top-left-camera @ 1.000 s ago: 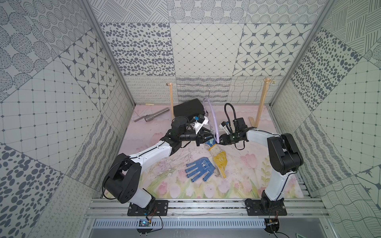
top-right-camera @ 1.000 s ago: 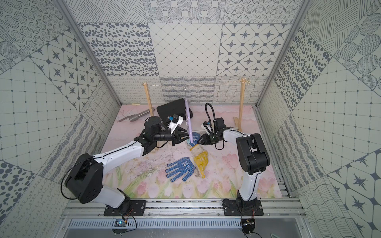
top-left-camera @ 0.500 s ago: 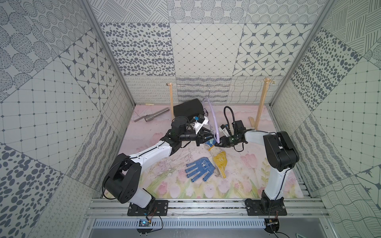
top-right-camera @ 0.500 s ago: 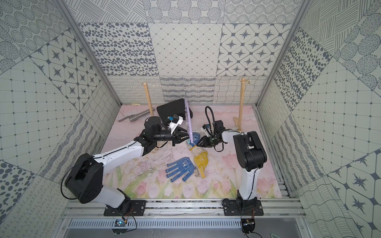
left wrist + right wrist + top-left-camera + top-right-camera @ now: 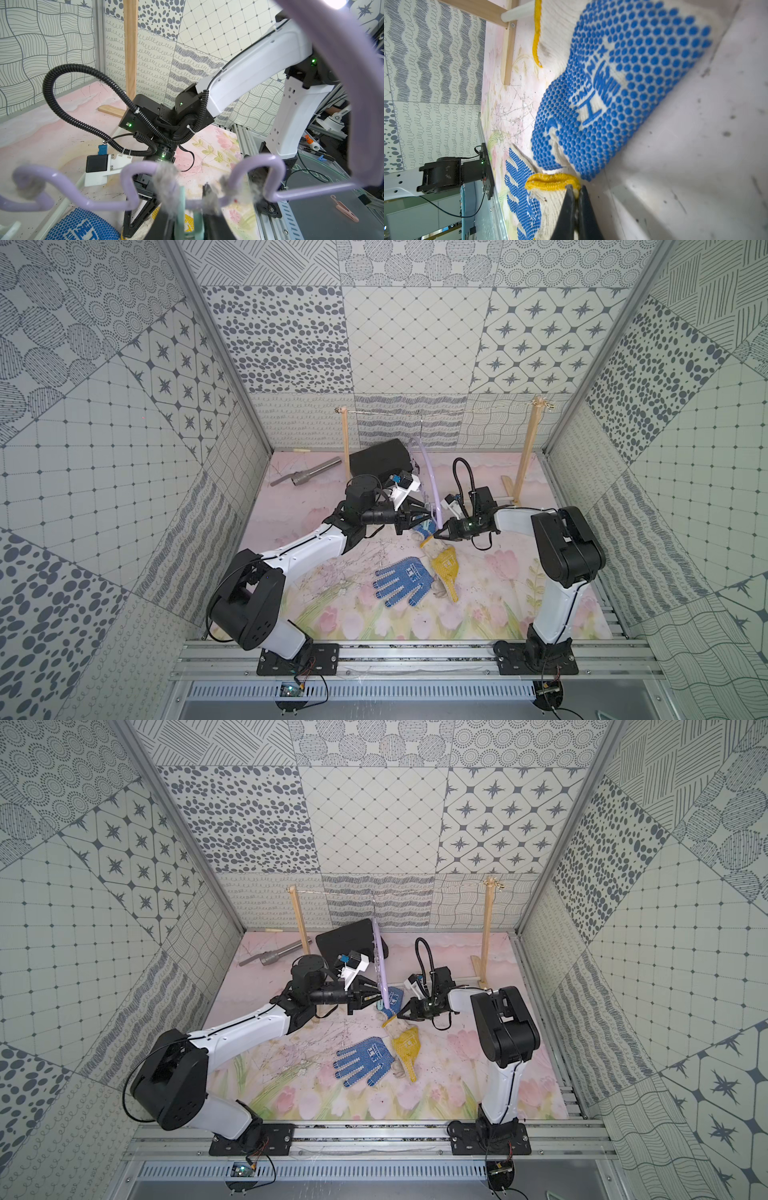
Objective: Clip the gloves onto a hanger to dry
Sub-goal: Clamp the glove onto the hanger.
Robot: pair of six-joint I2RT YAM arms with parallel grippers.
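The hanger (image 5: 380,965) slants down so that its lower end sits between the two grippers. The right gripper (image 5: 576,190) is down near the mat, well below that end. Its jaws are pinched fully together on the yellow cuff edge of the yellow-dotted glove (image 5: 445,568), whose palm lies on the mat farther from the hanger. The near blue-dotted glove (image 5: 623,83) sits just beside the hanger's lower end. The far blue-dotted glove (image 5: 401,580) lies flat, well apart from the hanger and right beside the yellow-dotted one. The left gripper (image 5: 420,514) reaches the hanger from one side, jaws narrowed onto a mint-green peg (image 5: 181,207) under the wavy bar.

In the left wrist view the fingers are blurred black and cut off at the frame edge. Whether any peg grips the near blue-dotted glove cannot be told. In both top views the peg is too small to make out.

A second ago the right jaws stood apart, slightly higher. The left gripper, hanger and gloves sit as before.
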